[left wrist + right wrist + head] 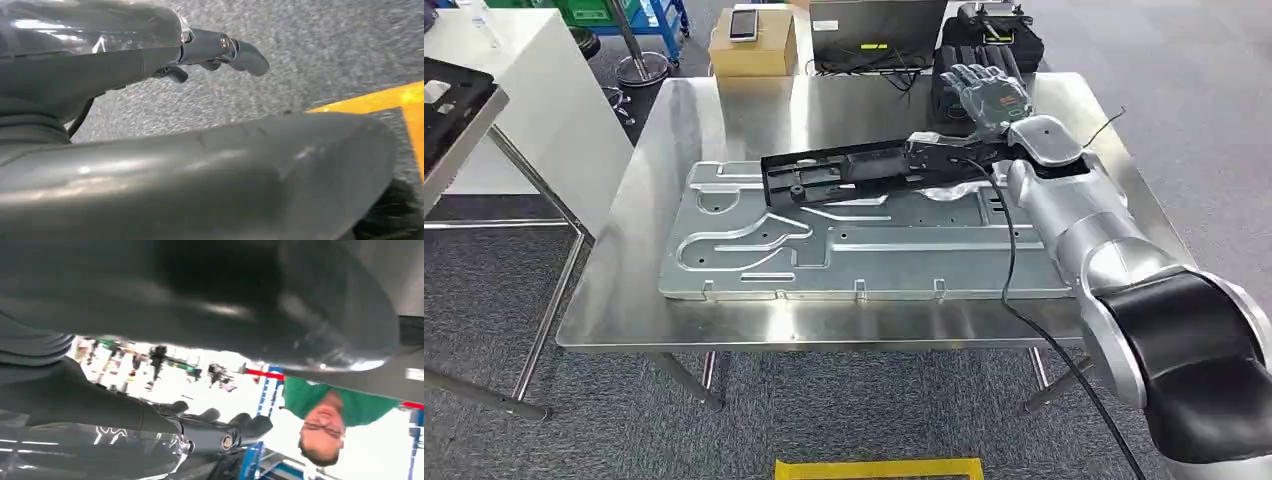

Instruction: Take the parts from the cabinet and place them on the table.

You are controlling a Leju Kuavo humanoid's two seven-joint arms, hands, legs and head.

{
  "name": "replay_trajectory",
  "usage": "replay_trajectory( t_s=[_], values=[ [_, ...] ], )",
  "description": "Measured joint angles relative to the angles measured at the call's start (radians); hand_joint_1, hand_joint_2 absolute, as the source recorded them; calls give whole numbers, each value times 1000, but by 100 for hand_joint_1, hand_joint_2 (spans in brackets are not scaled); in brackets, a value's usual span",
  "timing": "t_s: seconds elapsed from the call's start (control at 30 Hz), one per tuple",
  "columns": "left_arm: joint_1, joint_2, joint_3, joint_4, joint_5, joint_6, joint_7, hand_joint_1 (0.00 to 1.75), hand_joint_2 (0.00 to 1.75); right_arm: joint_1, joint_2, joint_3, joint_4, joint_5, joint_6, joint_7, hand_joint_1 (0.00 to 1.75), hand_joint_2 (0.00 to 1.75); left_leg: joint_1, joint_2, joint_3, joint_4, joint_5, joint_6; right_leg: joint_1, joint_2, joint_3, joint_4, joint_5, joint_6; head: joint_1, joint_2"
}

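Robot's right hand hovers w/ fingers spread above the far right part of the steel table, palm facing down, holding nothing. Below and beside its wrist, the black part, a long black frame-like piece, lies on top of the big silver panel, which lies flat across the table's middle. Hand and black part look apart, tho the wrist sits very close over the part's right end.

In the left wrist view the left hand hangs by the robot's side over grey carpet, fingers loosely curled, nothing in them.

Judgement: placing step looks done for 2 parts, w/ both already on the table; the right hand appears to be at release. Next move likely calls for lifting the arm straight up and back so the forearm and its cable don't drag the black part off the panel, then turning toward the cabinet, if more parts remain.

A person in a green top stands nearby, seen in the right wrist view. A cardboard box and laptop sit beyond the table's far edge.
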Motion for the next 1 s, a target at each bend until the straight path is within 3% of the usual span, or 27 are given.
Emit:
replay_trajectory(
  t_s=[0.03, 0.07, 0.1, 0.13, 0.17, 0.2, 0.23, 0.33, 0.37, 0.4, 0.43, 0.5, 0.53, 0.57, 0.6, 0.63, 0.67, 0.7, 0.73, 0.77, 0.83, 0.87, 0.9, 0.93, 0.97, 1.0],
  values=[
    [0, 0, 0, 0, 0, 0, 0, 0, 0, 1, 0, -2, 0, -2, -2, -3, 0, 0, 3, 0, -2, 53, -7, -4, 0, -1, -14, 1, 11, 2, 0, 0],
    [0, 0, 0, 0, 0, 0, 1, 0, 0, 2, 0, -2, 0, -2, -3, -9, 0, 0, 6, 0, 14, 66, 13, -7, -1, -1, -30, 1, 24, 5, 0, 0],
    [0, 0, 0, 0, 0, 0, 1, 0, 0, 3, 0, -2, 0, -2, -7, -13, 0, 0, 9, 1, 50, 36, 47, -9, -3, -1, -46, 2, 36, 9, 0, 0],
    [0, 0, 0, 0, 0, 0, 1, 0, 0, 3, 0, -3, 0, -2, -13, -15, 0, 0, 11, 1, 106, -33, 77, -10, -5, -1, -61, 3, 47, 13, 0, 0],
    [-1, 0, 0, 0, 0, 0, 1, 0, 0, 3, 0, -5, 0, -2, -23, -17, 0, 0, 13, 1, 178, -126, 82, -11, -6, 0, -72, 5, 58, 18, 0, 0],
    [-3, 0, 0, 0, 0, 0, 1, 0, 0, 3, 0, -7, -5, -1, -30, -17, 0, 0, 12, 0, 252, -217, 44, -10, -4, 0, -79, 8, 64, 26, 0, 0],
    [-4, 0, 0, 0, 0, 0, 1, 0, 0, 2, -3, -11, -8, 1, -40, -17, 0, 0, 5, -4, 276, -277, 24, 4, -4, -2, -83, 10, 72, 32, 0, 0],
    [-4, 0, 0, 0, 0, 0, 0, 0, 0, 1, 0, -12, -8, 5, -47, -18, 0, 0, 1, -8, 255, -266, 45, 31, -10, -6, -79, -1, 100, 54, 0, 0],
    [-4, 0, 0, 0, 0, 0, 0, 0, 0, 2, 0, -12, -8, 6, -44, -19, 0, 0, 5, -7, 251, -275, 63, 43, -12, -4, -85, 4, 91, 59, 0, 0],
    [-7, 0, 0, 0, 0, 0, 0, 0, 0, 1, 0, -13, -8, 6, -41, -19, 0, 0, 2, -8, 240, -276, 76, 51, -12, 1, -100, 30, 42, 58, 0, 0],
    [-9, 0, 0, 0, 1, 0, 0, 0, 0, 1, 0, -14, -8, 6, -39, -20, 0, 0, 0, -9, 224, -275, 90, 58, -11, 1, -119, 87, -23, 56, 0, 0],
    [-8, 0, 0, 0, 1, -1, 0, 0, 0, 2, 0, -18, -8, 6, -38, -20, 0, 0, -5, -20, 186, -274, 119, 63, -9, 4, -163, 258, -132, 58, 0, 0],
    [-7, -1, 0, 0, 0, -1, 0, 0, 0, 4, 0, -18, -8, 6, -38, -20, 0, 0, -8, -27, 169, -273, 132, 62, -8, 5, -171, 317, -141, 56, 0, 0],
    [-6, -1, 0, 0, 0, -1, 0, 0, 0, 6, 0, -18, -8, 5, -38, -21, 0, 0, -10, -33, 156, -273, 141, 62, -7, 6, -167, 338, -129, 54, 0, 0],
    [-6, -1, 0, 0, 1, -2, 0, 0, 0, 10, 0, -19, -8, 3, -38, -21, 0, 0, -13, -33, 134, -271, 158, 62, -3, 8, -137, 325, -86, 48, 0, 0],
    [-6, -1, 0, 0, 1, -2, 0, 0, 0, 11, 0, -21, -8, 2, -39, -22, 0, 0, -15, -38, 118, -271, 170, 62, 1, 10, -96, 277, -52, 40, 0, 0],
    [-7, -1, 0, 0, 1, -2, 0, 0, 0, 10, 1, -21, -9, 2, -39, -23, 0, 0, -16, -45, 106, -270, 181, 61, 6, 18, -41, 206, -37, 30, 0, 0],
    [-7, -4, 0, 0, 1, -2, 0, 0, 0, 9, 1, -23, -16, 2, -40, -23, 0, 0, -15, -48, 96, -268, 194, 58, 11, 36, 45, 91, -62, 16, 0, 0],
    [-7, -5, 0, 0, 1, -2, 0, 0, 0, 7, 1, -24, -23, 2, -40, -23, 0, 0, -21, -52, 88, -266, 202, 54, 15, 34, 95, 5, -100, 12, 0, 0],
    [-6, -5, 0, 0, 1, -2, 0, 0, 0, 8, 2, -26, -26, 1, -40, -23, 0, 0, -18, -53, 90, -275, 214, 47, 18, 32, 88, 15, -90, 17, -2, 0],
    [-4, -5, 0, 0, 1, -2, 0, 0, 0, 3, 5, -26, -28, -4, -40, -24, 0, 0, -12, -59, 89, -281, 234, 35, 24, 28, 84, 5, -76, 9, -2, 0],
    [-2, -5, 0, 0, 1, -2, 0, 0, 0, 5, 8, -26, -28, -6, -40, -24, 0, 0, -18, -61, 82, -287, 233, 30, 10, 22, 80, -8, -58, 0, -1, 0],
    [-3, -5, 0, 0, 0, -2, 0, 0, 0, 4, 9, -27, -28, -8, -39, -26, 0, 0, -14, -42, 70, -265, 191, 29, 10, 13, 70, -15, -42, -4, -2, 0],
    [-3, -5, 0, 0, 0, -3, 0, 0, 0, 4, 11, -27, -29, -8, -39, -28, 0, 0, -9, -23, 53, -212, 121, 20, 9, 10, 55, -16, -27, -14, -2, 0],
    [-3, -5, 0, 0, 0, -3, 0, 0, 0, 4, 13, -27, -30, -8, -39, -29, 0, 0, -6, -16, 38, -161, 75, 14, 9, 1, 44, -16, -18, -12, -2, 0],
    [-4, -5, 0, 0, 0, -3, 0, 0, 0, 5, 12, -27, -30, -8, -39, -27, 0, 0, 1, -10, 16, -62, 14, 3, 9, -5, 25, -16, -3, -12, -2, 0]
  ],
)
